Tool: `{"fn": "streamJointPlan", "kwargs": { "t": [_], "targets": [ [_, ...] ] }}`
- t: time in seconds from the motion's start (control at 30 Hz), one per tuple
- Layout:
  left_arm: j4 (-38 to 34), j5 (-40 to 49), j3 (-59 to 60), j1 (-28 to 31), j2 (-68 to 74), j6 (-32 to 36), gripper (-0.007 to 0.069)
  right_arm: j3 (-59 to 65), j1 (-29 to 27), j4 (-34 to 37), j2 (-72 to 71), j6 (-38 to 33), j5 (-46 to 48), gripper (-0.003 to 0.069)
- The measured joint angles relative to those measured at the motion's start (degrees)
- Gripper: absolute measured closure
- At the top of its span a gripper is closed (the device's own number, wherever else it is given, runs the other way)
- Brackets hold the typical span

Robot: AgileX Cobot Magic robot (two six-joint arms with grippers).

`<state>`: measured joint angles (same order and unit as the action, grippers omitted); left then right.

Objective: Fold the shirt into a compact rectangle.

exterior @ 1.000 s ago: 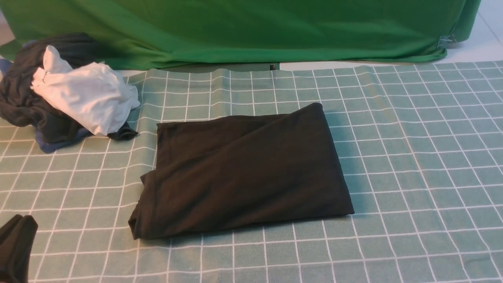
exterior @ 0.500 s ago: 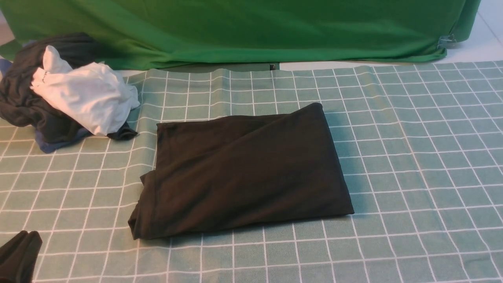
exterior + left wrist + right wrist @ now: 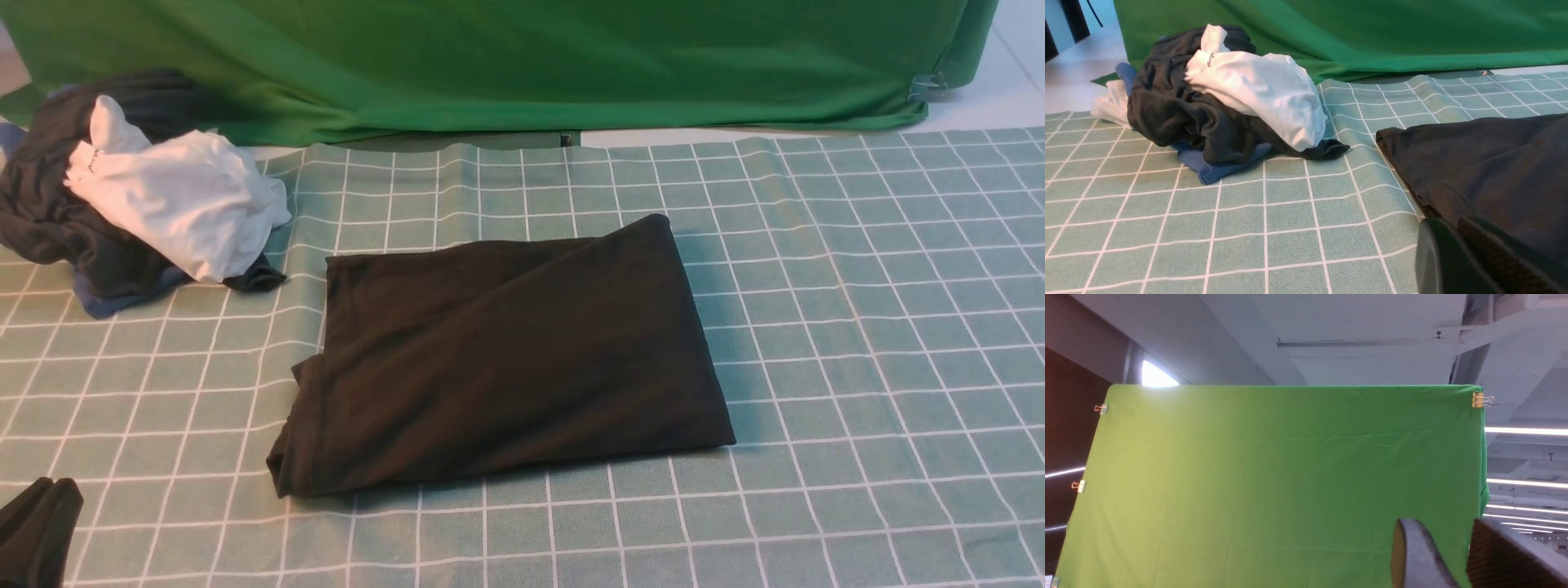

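The black T-shirt [image 3: 502,355] lies folded into a rough rectangle at the middle of the green checked tablecloth [image 3: 857,327], its near left corner bulging out in a small untidy flap; no chest print or neck label shows on the upward face. Its outline and position match both earlier front-view frames, with no visible shift. To the far left, well apart from the shirt, a pile of clothes sits at the cloth's edge: a crumpled white garment [image 3: 175,200] on top of a dark grey garment [image 3: 49,212] with blue fabric [image 3: 1208,169] showing underneath. A green backdrop [image 3: 506,57] hangs behind the table. The left gripper [image 3: 37,531] shows only in the front view's lower left corner, jaws pressed together and holding nothing; against a second ago it sits lower in the frame, and it is almost unchanged from the half-second frame. The left wrist view shows two dark finger tips pressed together beside the shirt's near edge [image 3: 1453,196], above the cloth. The right gripper [image 3: 1466,555] is outside the front view; its wrist camera points up at the backdrop and ceiling, and shows two fingers standing apart with a gap between them and nothing in it
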<state>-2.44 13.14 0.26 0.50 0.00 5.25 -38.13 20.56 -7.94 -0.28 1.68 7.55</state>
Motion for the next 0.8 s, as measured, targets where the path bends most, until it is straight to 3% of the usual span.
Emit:
{"fn": "streamJointPlan", "kwargs": {
  "t": [0.8],
  "targets": [
    [0.46, 0.0, 0.0, 0.0, 0.0, -0.11, 0.0612, 0.0, 0.0, 0.0, 0.0, 0.06, 0.06, 0.0423]
  ]
}}
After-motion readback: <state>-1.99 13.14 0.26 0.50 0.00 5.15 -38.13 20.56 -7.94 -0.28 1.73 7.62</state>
